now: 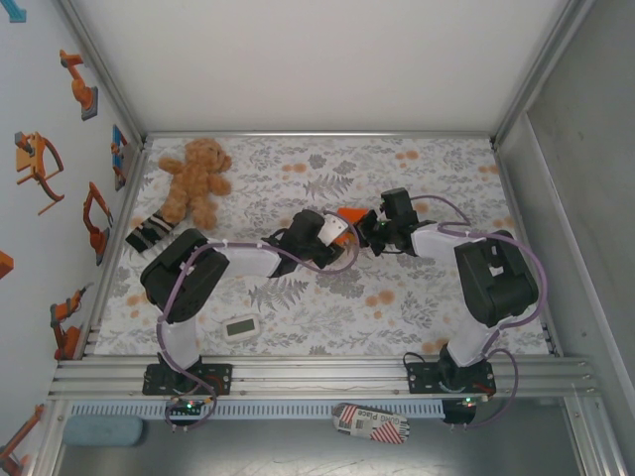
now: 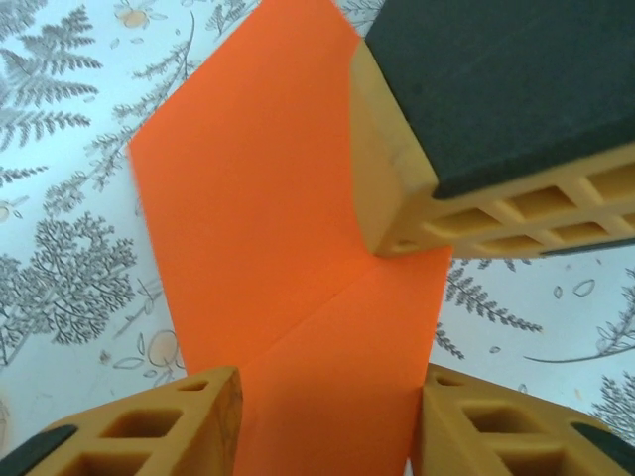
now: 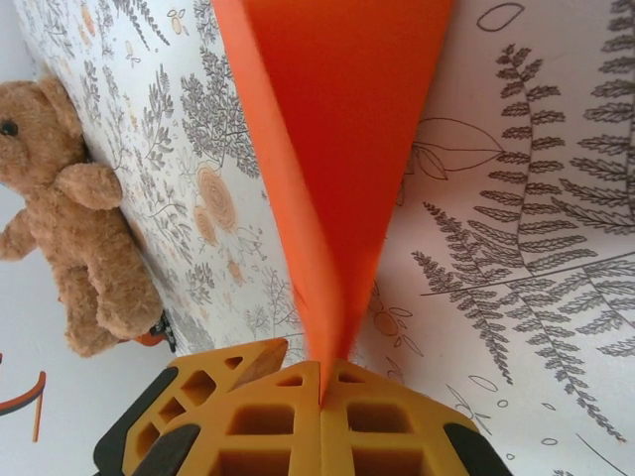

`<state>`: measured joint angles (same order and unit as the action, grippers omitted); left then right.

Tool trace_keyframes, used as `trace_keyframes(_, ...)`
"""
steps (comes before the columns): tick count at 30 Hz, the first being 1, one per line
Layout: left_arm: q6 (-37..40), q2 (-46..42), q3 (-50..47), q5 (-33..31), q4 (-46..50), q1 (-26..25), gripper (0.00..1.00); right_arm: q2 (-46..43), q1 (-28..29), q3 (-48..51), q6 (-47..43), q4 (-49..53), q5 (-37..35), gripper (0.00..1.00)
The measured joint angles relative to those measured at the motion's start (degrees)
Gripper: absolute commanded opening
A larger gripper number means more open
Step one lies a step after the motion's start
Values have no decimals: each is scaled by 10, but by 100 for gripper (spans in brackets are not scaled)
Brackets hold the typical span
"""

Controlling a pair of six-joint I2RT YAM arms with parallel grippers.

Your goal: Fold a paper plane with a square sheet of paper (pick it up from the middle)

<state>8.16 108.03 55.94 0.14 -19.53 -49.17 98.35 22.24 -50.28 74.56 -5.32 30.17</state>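
Folded, creased orange paper [image 1: 349, 213], pinched at its pointed end.

Built of black joint housings and white link shells on both left arm [image 1: 193, 278] and right arm [image 1: 491, 278]. Trailed by looped purple cables [image 1: 349, 256]. Bolted down on black base plates [image 1: 189, 379]. Tipped with mustard-yellow fingers [image 3: 268, 426], lattice-ribbed with open cells, faced with black pads [image 2: 496, 79].
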Motion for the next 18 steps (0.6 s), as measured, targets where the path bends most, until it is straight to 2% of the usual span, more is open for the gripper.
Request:
trace_keyframes(11,26,3,-21,-3,-28,-3,36,-3,0,0,-7,35,0,0)
trace_keyframes(18,31,9,-21,13,-23,-4,42,-3,0,-3,-9,48,0,0)
